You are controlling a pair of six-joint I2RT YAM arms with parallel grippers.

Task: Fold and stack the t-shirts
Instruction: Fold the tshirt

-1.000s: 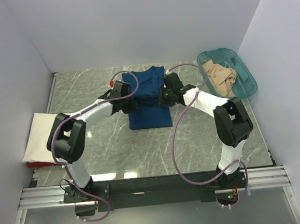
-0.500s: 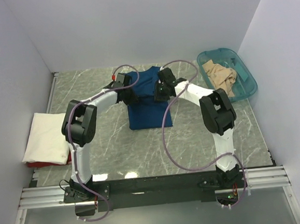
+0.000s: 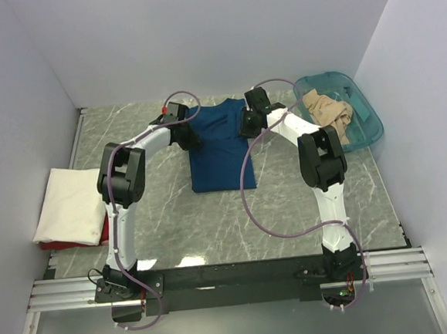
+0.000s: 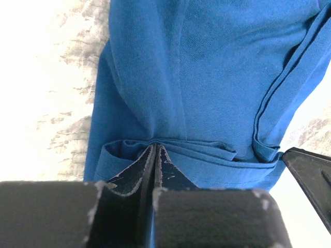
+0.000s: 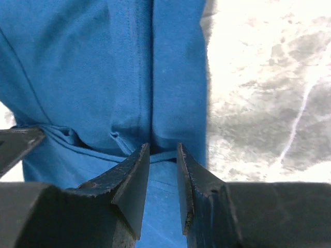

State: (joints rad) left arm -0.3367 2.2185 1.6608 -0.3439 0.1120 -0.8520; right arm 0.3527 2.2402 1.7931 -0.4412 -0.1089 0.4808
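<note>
A dark blue t-shirt (image 3: pixel 221 155) lies flat in the middle of the marble table, folded into a narrow strip with its sleeves tucked in. My left gripper (image 3: pixel 189 136) is at the shirt's far left edge, with its jaws pressed together on a fold of blue cloth (image 4: pixel 217 77) at its tip (image 4: pixel 155 147). My right gripper (image 3: pixel 249 126) is at the far right edge, and blue cloth (image 5: pixel 77 67) fills the narrow gap at its tip (image 5: pixel 163 150). A cream-white t-shirt (image 3: pixel 67 202) lies folded at the left. The tan t-shirt (image 3: pixel 328 116) is crumpled in the tub.
The teal translucent tub (image 3: pixel 368 128) stands at the back right corner. A red edge (image 3: pixel 67 243) shows under the cream shirt. Bare marble (image 5: pixel 258 77) runs right of the blue shirt. White walls close in the table on three sides.
Both grippers have moved toward the back of the table along the blue shirt's sides. The cloth that was bunched between them now lies flatter and longer.
</note>
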